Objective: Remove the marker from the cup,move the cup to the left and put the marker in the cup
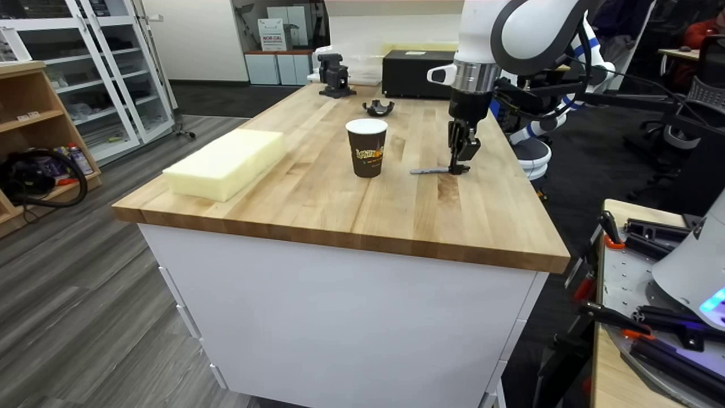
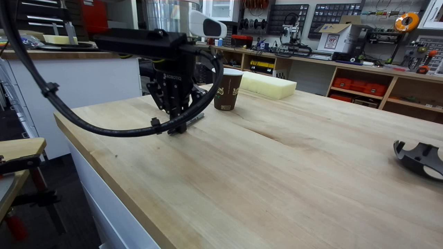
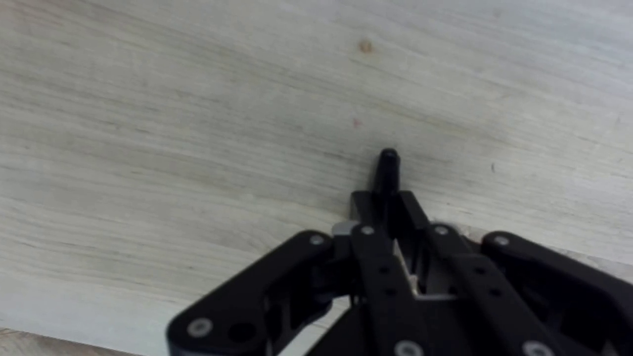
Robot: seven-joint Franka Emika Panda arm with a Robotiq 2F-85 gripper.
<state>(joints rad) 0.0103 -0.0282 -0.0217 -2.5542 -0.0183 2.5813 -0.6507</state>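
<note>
The black two-finger gripper [image 1: 456, 168] points down, closed on the slim grey marker with a black end [image 1: 429, 170]; the marker lies level, on or just above the pale wooden tabletop [image 1: 294, 198], which of the two cannot be told; it is pinched across its width near the black end, presumably to leave the grey barrel free for entry into the cup. In an exterior view the barrel points to nine o'clock; between nine and ten o'clock of the gripper stands the dark brown, white-rimmed paper cup [image 1: 367, 148], upright, near the marker but not touching it; with the marker outside, removal is judged done; whether the cup stands at its final place cannot be told. At nine o'clock of the cup lies a pale yellow foam block [image 1: 226, 161].

The wrist view alone shows the black fingers [image 3: 410, 212] on both flanks of the marker, its tip toward twelve o'clock; the cup is outside that view; in an exterior view a black looped cable [image 2: 121, 132] crosses the gripper, hiding part of the marker.
</note>
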